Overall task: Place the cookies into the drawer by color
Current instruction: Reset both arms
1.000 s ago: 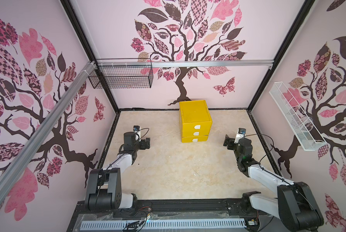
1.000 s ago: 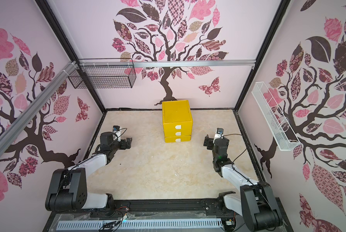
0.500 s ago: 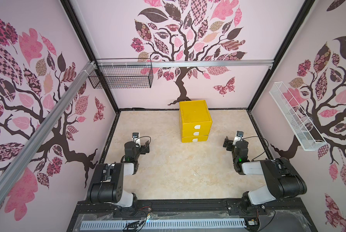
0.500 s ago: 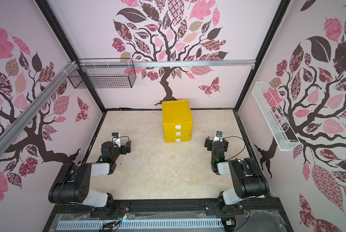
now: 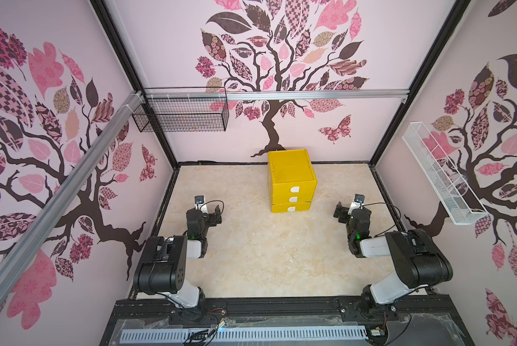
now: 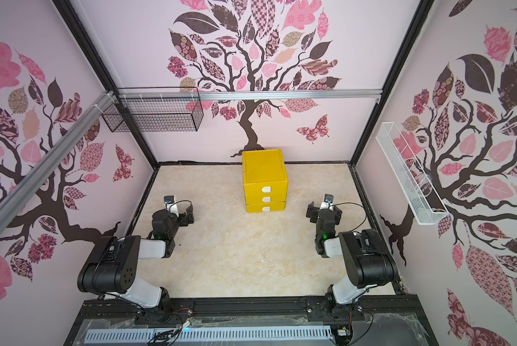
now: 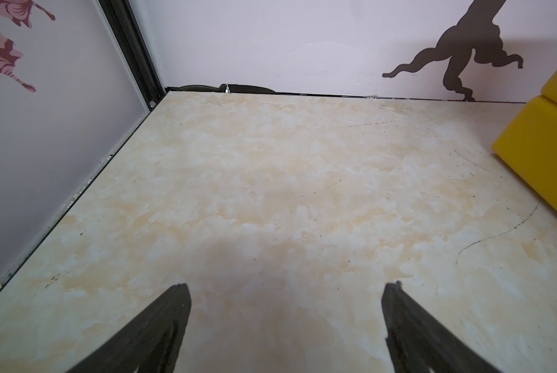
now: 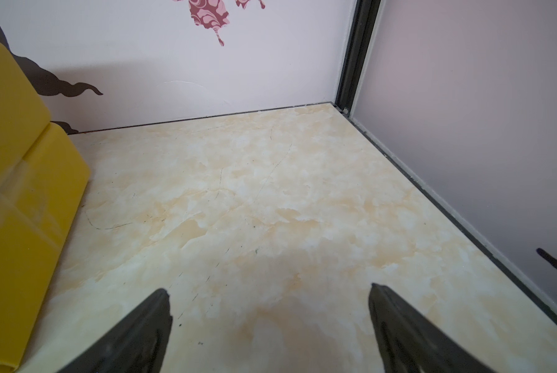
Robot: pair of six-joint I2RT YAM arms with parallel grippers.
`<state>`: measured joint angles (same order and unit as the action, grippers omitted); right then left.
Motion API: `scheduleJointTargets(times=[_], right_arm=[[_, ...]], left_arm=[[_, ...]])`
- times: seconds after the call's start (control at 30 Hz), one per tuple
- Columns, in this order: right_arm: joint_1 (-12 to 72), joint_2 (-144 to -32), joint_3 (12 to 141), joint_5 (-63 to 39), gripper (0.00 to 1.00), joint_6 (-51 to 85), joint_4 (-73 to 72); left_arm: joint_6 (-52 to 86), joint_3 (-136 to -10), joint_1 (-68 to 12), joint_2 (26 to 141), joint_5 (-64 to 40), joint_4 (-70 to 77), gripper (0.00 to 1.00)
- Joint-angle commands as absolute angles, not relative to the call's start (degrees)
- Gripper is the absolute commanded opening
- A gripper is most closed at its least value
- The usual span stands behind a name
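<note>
Looking across both top views, we found the back wall [image 5: 296, 134] the largest thing, its tree print rising just behind the drawer [image 5: 290, 173]. The table [image 5: 266, 257] came next, its marbled beige top spreading in front of the drawer and to both sides of it. The drawer itself, a yellow chest, stood on the far part of that top.

The left arm [image 5: 161, 263] was folded low, well in front of the drawer and to its left; the right arm [image 5: 416, 263] was folded likewise, well in front and to its right. The black wire basket [image 5: 185, 116] hung higher than the drawer and to its left; the white wire basket [image 5: 440, 176] hung higher and well to its right.

In its wrist view the left gripper [image 7: 287, 287] was released, jaws spread wide with only bare table top between them and a corner of the drawer at the frame's edge. The right gripper [image 8: 267, 290] was released as well, jaws wide over bare top, the drawer's side beside it but apart.

Smallest were the three white tab handles [image 5: 294, 189], one on each stacked front of the drawer.
</note>
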<state>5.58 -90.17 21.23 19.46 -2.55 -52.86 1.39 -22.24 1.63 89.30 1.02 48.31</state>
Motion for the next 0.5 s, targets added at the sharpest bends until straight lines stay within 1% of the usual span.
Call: scheduleJointTargets(times=[0.0,0.47], right_arm=[[5.2,-89.8,22.2,19.2,0.99,-2.0,-52.1],[5.3,-89.7,21.5,19.1,0.99,-2.2,-53.1]], left_arm=[[1.6,-22.3,2.0,89.2,1.4,49.2,0.98],[1.7,-22.4,2.0,89.3,1.4,49.3,0.98]])
